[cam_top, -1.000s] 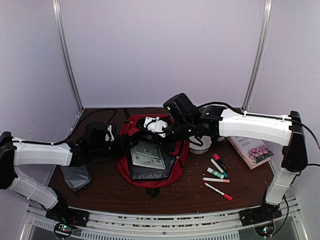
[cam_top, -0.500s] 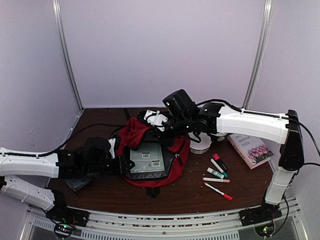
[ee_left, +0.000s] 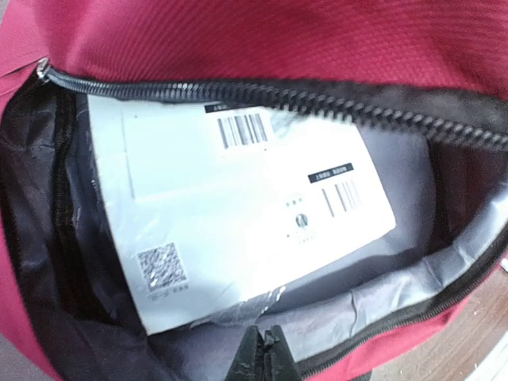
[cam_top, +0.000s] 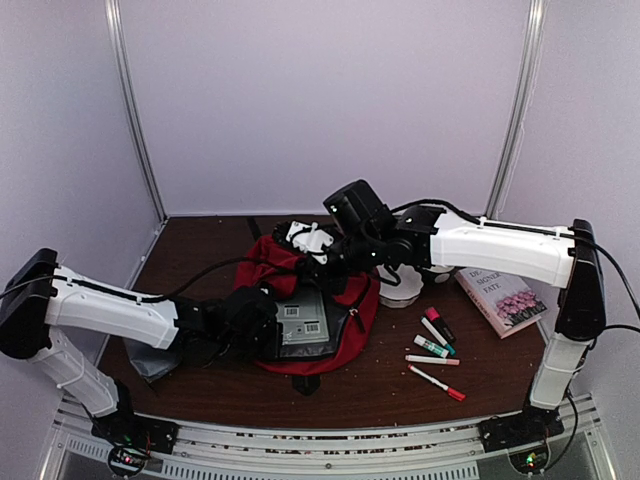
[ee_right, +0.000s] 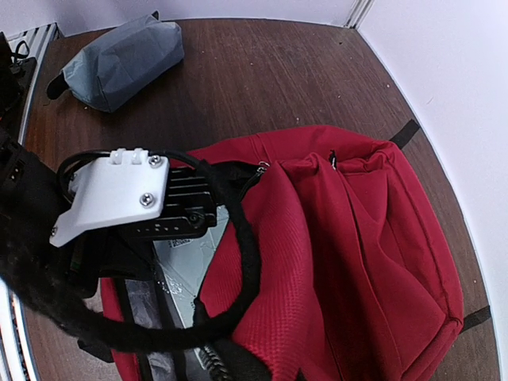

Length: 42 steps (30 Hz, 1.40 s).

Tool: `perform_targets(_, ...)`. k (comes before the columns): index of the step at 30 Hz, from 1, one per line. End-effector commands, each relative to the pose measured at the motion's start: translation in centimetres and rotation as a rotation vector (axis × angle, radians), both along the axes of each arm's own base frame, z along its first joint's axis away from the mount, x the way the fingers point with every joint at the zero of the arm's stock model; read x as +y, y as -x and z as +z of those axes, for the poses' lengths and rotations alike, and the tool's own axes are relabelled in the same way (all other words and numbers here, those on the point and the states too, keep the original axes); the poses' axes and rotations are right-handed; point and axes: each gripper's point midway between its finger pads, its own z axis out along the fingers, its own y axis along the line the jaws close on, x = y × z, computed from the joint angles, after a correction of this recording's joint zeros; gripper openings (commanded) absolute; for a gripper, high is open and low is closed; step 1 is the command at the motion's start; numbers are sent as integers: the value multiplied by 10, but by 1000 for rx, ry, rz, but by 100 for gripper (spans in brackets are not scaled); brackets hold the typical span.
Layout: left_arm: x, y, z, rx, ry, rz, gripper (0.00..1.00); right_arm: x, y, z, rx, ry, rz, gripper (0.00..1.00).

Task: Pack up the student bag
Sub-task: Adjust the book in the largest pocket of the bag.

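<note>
On the table (cam_top: 380, 395), the student bag (cam_top: 355, 300) is pinched by the right gripper (cam_top: 305, 262); the left gripper (ee_left: 258, 349) is closed at its rim.

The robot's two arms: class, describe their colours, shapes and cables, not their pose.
The left arm and right arm have smooth white tubular shells with black joints. Black cables loop along them. The left gripper has slim black fingers; a white screwed bracket sits at its wrist.
</note>
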Motion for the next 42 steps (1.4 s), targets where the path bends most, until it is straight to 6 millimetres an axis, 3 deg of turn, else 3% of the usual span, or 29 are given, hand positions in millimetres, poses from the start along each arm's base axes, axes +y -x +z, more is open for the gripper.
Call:
perform_targets(1,-11,-4,1,1,26,7,0,8,6,23,-19,-69,23,0)
perform_targets(8,-1,12,-12,72,102,68,0,9,7,22,-14,-75,29,0)
perform_targets(13,-1,4,-22,78,83,105,0,9,13,24,-6,-85,54,0)
perform_targets(23,-3,-26,-30,48,95,163,0,10,31,17,35,-90,135,0)
perform_targets(27,-4,-44,-23,-9,130,190,0,11,37,14,41,-81,169,0)
perform_targets(36,-27,-82,-16,-102,242,233,0,11,41,9,43,-67,192,0)
perform_targets(42,-23,-102,-13,-169,273,311,0,12,42,4,54,-60,199,0)
